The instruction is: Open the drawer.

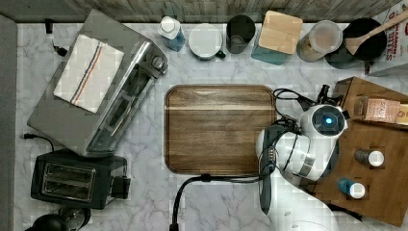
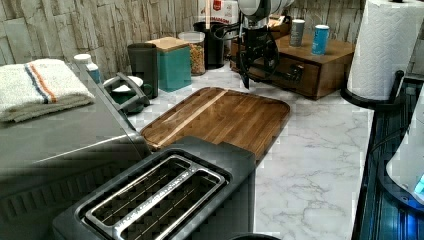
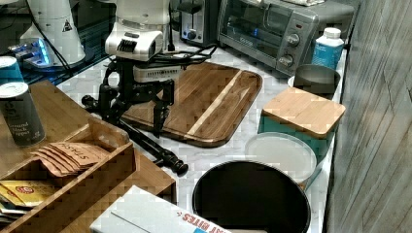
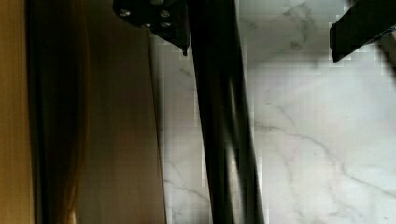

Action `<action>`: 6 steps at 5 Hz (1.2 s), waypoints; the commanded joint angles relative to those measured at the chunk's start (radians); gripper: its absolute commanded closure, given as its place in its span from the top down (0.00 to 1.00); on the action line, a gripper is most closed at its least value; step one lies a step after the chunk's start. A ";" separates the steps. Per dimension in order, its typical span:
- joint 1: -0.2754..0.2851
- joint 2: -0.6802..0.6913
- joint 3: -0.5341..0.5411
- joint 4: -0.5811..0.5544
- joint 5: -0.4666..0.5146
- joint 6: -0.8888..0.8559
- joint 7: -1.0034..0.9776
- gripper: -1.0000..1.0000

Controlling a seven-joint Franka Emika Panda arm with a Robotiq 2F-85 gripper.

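The gripper (image 3: 138,109) hung with fingers spread wide, straddling the long black bar handle (image 3: 155,148) of the drawer (image 2: 295,75). The drawer sat low in the wooden cabinet at the desk's (image 2: 320,150) edge, its handle running crosswise between the fingers.

The arm points straight down, its pincer (image 3: 137,109) with fingers spread apart.

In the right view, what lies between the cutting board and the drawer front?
Bare marble counter only, crossed above by the drawer's black bar handle. The hand straddles that handle, fingers apart, beside the cutting board.
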State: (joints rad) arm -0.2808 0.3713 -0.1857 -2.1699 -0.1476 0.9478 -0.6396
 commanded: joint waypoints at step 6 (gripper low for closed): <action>0.259 0.010 0.327 0.162 0.103 -0.079 0.336 1.00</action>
State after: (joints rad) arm -0.1365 0.3801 0.0100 -2.1211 -0.1023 0.8784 -0.3909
